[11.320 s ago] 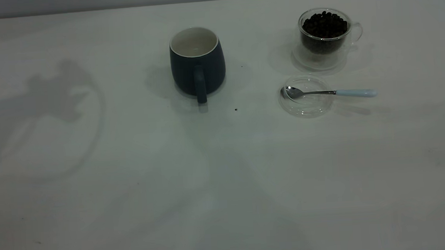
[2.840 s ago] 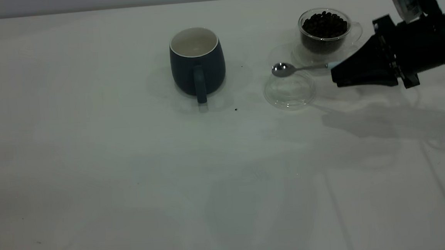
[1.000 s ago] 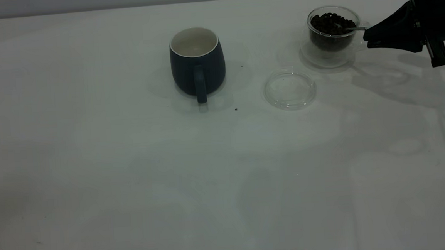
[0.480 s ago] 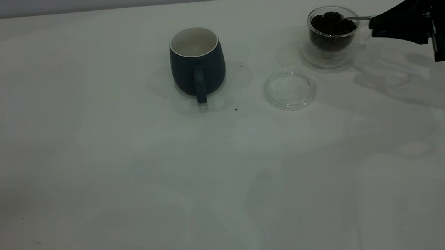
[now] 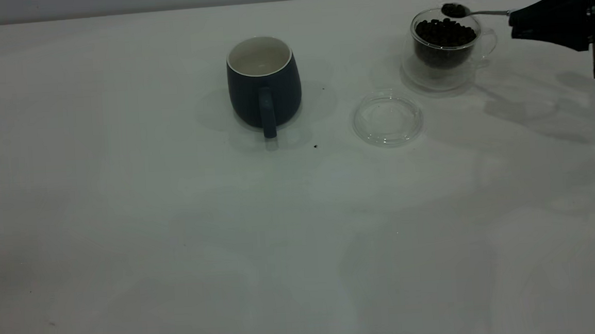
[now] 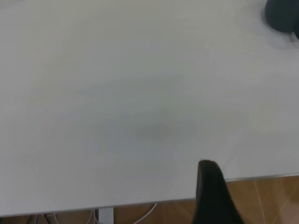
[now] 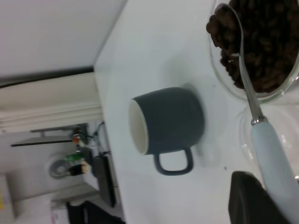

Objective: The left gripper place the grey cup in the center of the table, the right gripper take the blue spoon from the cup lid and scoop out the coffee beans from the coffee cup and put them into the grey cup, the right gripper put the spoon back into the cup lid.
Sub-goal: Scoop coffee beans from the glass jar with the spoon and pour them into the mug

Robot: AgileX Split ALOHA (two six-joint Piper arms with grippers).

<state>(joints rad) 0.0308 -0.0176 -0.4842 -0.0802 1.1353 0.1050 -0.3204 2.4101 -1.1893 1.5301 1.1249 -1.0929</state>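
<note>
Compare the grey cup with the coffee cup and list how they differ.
The grey cup is opaque and dark with a pale inside; the coffee cup is clear glass. The grey cup looks empty, while the coffee cup is full of beans. The grey cup's handle faces the camera in the exterior view; the coffee cup's handle points to that view's right. Both stand upright on the table and each has one handle.

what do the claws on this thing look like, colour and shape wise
The right claw is matte black, tapering wedge-like to a narrow tip from a blockier black body. Of the left claw, only one dark, rounded-tipped finger shows. No markings or cables are visible on either.
</note>
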